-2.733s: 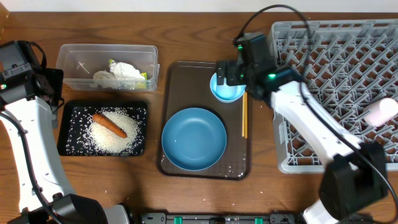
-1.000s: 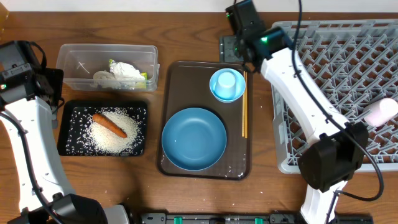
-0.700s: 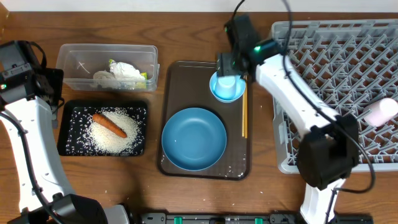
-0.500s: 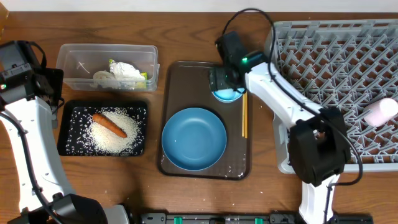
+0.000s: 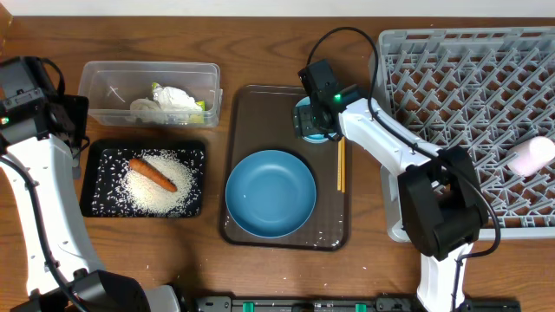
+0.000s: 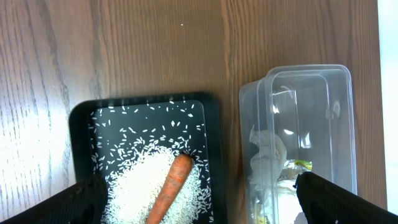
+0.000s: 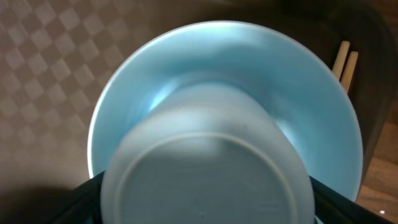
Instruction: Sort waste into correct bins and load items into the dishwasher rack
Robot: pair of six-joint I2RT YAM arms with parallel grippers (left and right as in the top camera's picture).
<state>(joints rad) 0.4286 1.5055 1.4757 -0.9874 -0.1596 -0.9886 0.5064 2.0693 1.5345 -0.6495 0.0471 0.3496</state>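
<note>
A small white cup [image 7: 205,180] sits upside down in the small light-blue bowl [image 7: 186,62] at the far end of the brown tray [image 5: 251,113]. My right gripper [image 5: 314,117] is down over it, its fingers close along both sides of the cup; whether they touch it I cannot tell. Chopsticks [image 5: 341,165] lie beside the large dark-blue bowl [image 5: 270,192]. My left gripper [image 6: 199,202] hangs open above the black tray [image 6: 81,124] with the carrot [image 6: 171,190] and rice [image 5: 160,192]. The clear tub [image 5: 95,82] holds the wrapper [image 5: 178,100] and packet [image 5: 201,106].
The grey dishwasher rack [image 5: 468,87] fills the right side, with a pale pink-white object [image 5: 531,156] lying at its right edge. A few rice grains are scattered on the wood near the table's front edge.
My right arm has come down over the light-blue bowl, now covering the cup from above. The left arm has not moved.
</note>
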